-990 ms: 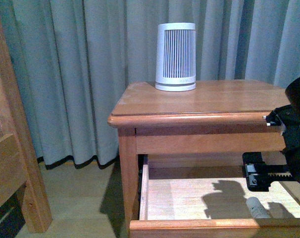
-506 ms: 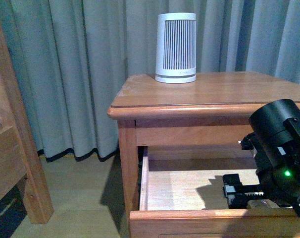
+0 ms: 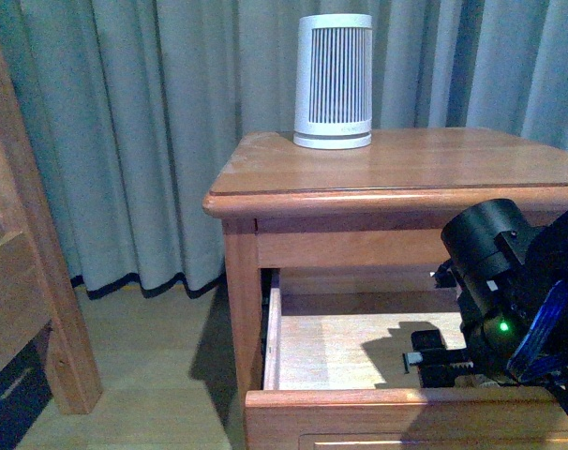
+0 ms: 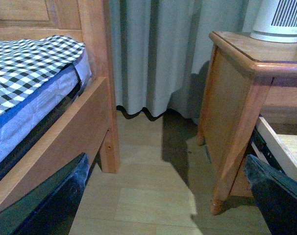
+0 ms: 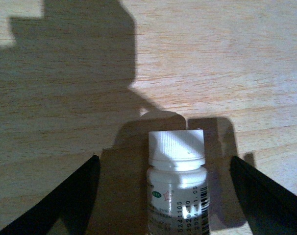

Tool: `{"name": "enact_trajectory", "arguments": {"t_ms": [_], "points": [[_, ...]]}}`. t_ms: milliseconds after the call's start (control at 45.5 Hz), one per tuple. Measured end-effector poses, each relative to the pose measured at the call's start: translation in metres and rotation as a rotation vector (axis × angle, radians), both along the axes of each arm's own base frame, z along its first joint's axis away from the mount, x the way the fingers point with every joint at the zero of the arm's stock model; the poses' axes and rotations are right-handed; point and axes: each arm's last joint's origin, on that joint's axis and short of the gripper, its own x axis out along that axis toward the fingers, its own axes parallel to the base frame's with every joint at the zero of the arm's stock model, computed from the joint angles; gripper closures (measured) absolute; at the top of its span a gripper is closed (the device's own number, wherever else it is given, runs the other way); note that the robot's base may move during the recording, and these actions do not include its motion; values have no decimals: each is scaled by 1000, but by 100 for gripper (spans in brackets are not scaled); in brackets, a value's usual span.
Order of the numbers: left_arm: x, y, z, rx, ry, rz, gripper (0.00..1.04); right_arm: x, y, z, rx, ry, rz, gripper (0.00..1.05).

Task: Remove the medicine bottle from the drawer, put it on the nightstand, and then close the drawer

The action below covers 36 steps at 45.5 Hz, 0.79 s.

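The nightstand (image 3: 396, 169) stands ahead with its upper drawer (image 3: 378, 405) pulled out, showing a pale wood floor (image 3: 331, 352). My right gripper (image 3: 432, 364) reaches down inside the drawer, and the arm hides the medicine bottle in the front view. In the right wrist view the medicine bottle (image 5: 177, 191) lies on the drawer floor, white ribbed cap pointing away. It sits between the spread fingers of my open right gripper (image 5: 163, 159), and neither finger touches it. My left gripper (image 4: 168, 196) hangs open over the floor beside the nightstand (image 4: 236, 98), holding nothing.
A tall white ribbed device (image 3: 334, 81) stands at the back of the nightstand top. Grey curtains (image 3: 153, 141) hang behind. A wooden bed post (image 3: 31, 262) is at the left, and a checked bedsheet (image 4: 26, 58) shows in the left wrist view. Pale floor (image 4: 148, 186) lies between bed and nightstand.
My right arm has come down and leftward into the drawer. The bottle, seen near the drawer's front a second ago, is now hidden behind the arm in the front view.
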Motion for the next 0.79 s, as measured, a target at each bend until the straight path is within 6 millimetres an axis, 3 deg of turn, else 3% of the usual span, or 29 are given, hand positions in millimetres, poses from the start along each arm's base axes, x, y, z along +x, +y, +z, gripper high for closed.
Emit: {"name": "enact_trajectory", "arguments": {"t_ms": [330,572,638,792], "points": [[0,0,0,0,0,0,7,1,2,0,14,20,-10,72],[0,0,0,0,0,0,7,-8,5,19,-13,-40,-21,74],[0,0,0,0,0,0,7,-15,9,33,-12,-85,-6,74],[0,0,0,0,0,0,7,-45,24,86,42,-220,71,74]]}}
